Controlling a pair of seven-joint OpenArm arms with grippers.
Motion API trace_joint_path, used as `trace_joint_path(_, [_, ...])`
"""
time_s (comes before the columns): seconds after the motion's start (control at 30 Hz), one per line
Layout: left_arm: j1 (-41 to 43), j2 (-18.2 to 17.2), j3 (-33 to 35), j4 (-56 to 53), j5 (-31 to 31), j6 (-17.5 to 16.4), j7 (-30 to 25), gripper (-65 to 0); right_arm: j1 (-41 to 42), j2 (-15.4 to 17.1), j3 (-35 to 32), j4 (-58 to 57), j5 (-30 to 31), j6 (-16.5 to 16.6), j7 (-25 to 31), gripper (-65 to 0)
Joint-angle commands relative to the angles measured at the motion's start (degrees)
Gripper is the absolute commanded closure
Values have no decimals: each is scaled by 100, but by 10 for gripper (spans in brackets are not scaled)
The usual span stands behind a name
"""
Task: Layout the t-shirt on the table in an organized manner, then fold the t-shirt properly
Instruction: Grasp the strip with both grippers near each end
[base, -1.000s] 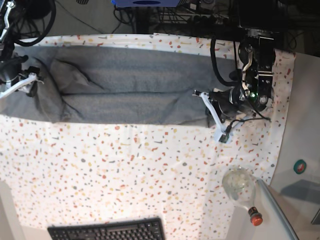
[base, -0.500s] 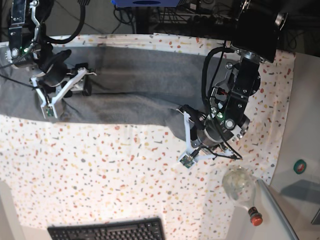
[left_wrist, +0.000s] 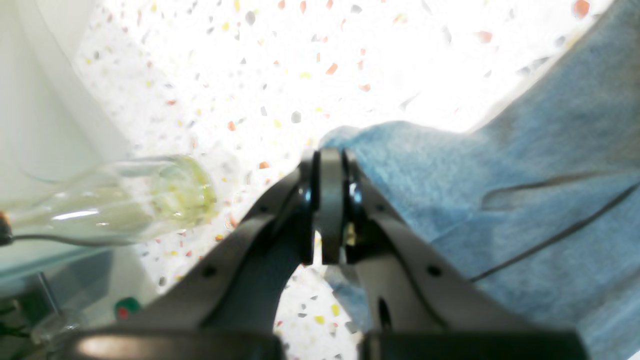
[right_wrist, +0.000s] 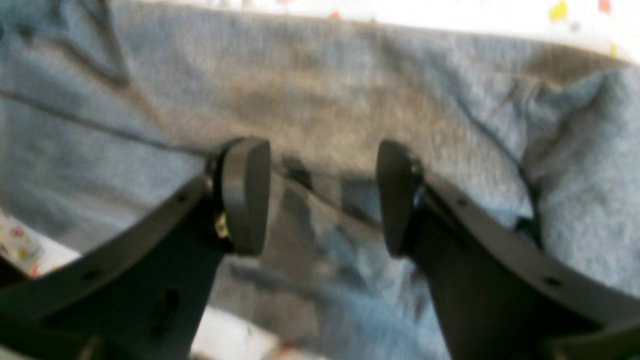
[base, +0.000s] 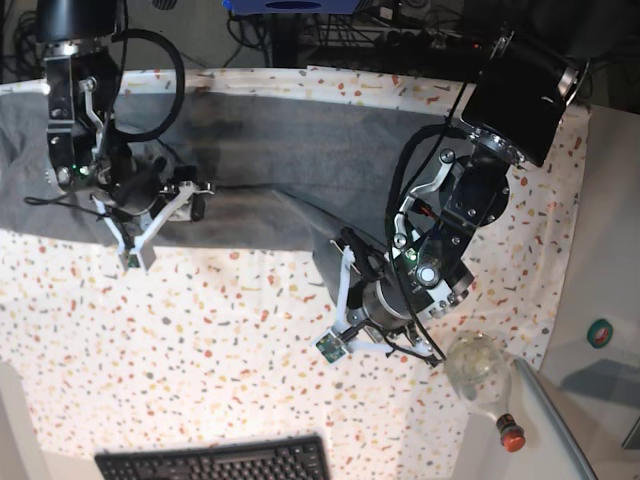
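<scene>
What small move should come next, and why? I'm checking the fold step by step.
Probably lay the grey t-shirt's lifted edge down with the left gripper. The right gripper's pads stand open just above the fabric with nothing between them. Meanwhile the left gripper is already shut on the shirt's edge near the clear bottle, pulled out over the speckled table. That edge needs laying down before the fold can go on.

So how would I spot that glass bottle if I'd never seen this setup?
Start at the speckled table and go to its corner nearest the black keyboard's end. The bottle lies on its side there: clear glass, red cap, the only see-through thing.
</scene>
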Motion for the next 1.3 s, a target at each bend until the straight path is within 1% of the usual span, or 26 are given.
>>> trace_joint_path(0.0, [-174, -26, 24, 94, 38, 18, -88, 0, 123, 38, 7, -96, 61, 20, 143, -327])
trace_joint_path(0.13, [-271, -140, 129, 103, 91, 18, -88, 0, 220, 38, -2, -676, 52, 20, 345, -327])
trace_joint_path(0.2, [-280, -166, 138, 112, 381, 18, -88, 0, 255, 38, -2, -931, 52, 20, 354, -327])
trace_joint_path(0.3, [-280, -175, 147, 112, 794, 10, -105, 0, 246, 38, -2, -1098, 52, 20, 618, -327])
trace_joint_path(0.43, [-280, -245, 507, 112, 1146, 10, -105, 0, 237, 38, 7, -1221, 52, 2, 741, -327])
trace_joint_path(0.53, [-262, -272, 833, 112, 1207, 10, -88, 0, 237, 38, 33, -1256, 52, -7, 750, -327])
trace_joint_path(0.63, [-192, -386, 903, 296, 1154, 1, -79, 0, 237, 38, 42, -1256, 52, -7, 750, -327])
trace_joint_path(0.73, [-33, -474, 877, 613, 1154, 1, 273, 0, 220, 38, 42, -1256, 52, -7, 750, -327])
trace_joint_path(0.77, [11, -509, 877, 736, 1154, -43, 378, 0, 220, 38, 42, -1256, 52, -7, 750, -327])
trace_joint_path(0.8, [19, -580, 903, 859, 1154, -166, 466, 0, 220, 38, 42, -1256, 52, -7, 750, -327])
trace_joint_path(0.9, [380, -808, 850, 1149, 1207, -676, 537, 0, 220, 38, 42, -1256, 52, -7, 750, -327])
trace_joint_path(0.93, [503, -931, 850, 1237, 1207, -746, 537, 0, 220, 38, 42, -1256, 52, -7, 750, -327])
trace_joint_path(1.07, [1013, -1248, 850, 1334, 1207, -746, 519, 0, 220, 38, 42, -1256, 52, -7, 750, -327])
trace_joint_path(1.2, [1312, -1485, 833, 1351, 1207, -746, 519, 0, 220, 38, 42, -1256, 52, -7, 750, -327])
trace_joint_path(1.27, [1391, -1547, 833, 1369, 1207, -746, 537, 0, 220, 38, 24, -1256, 52, -7, 750, -327])
